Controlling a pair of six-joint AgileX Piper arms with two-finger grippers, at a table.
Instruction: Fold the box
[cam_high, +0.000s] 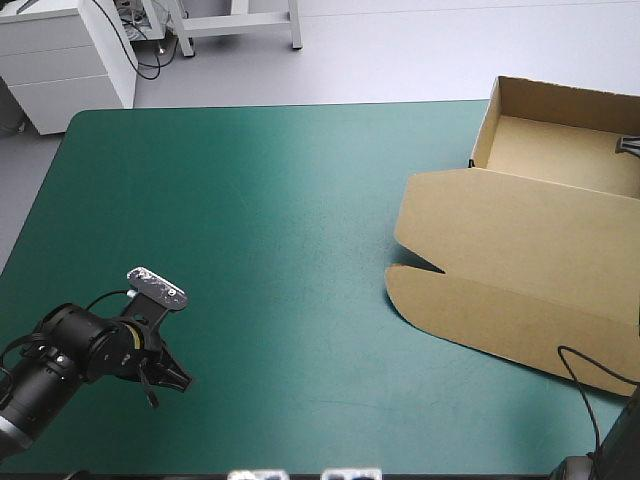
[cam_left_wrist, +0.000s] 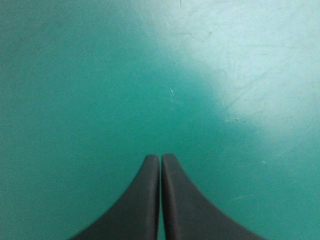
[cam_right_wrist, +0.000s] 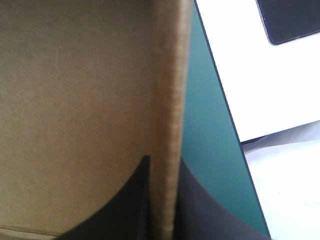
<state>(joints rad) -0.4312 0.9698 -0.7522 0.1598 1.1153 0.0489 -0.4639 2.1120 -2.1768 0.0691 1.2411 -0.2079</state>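
box (cam_high: 520, 250) brown corrugated board, right side of teal-green cover (cam_high: 250, 250): open tray at cover's far right corner, lid flat toward near edge, creases slanting toward near right | right gripper (cam_right_wrist: 162, 165) clamped on wall's fluted edge, shown only by right wrist view | left gripper (cam_high: 170, 378) fingers together over scuffed near-left cover

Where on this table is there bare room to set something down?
The teal-green cover lies bare from far edge to near edge, between the left gripper at the near-left corner and the box. Crowded: the right side, where the box spreads and the right gripper pinches its wall.
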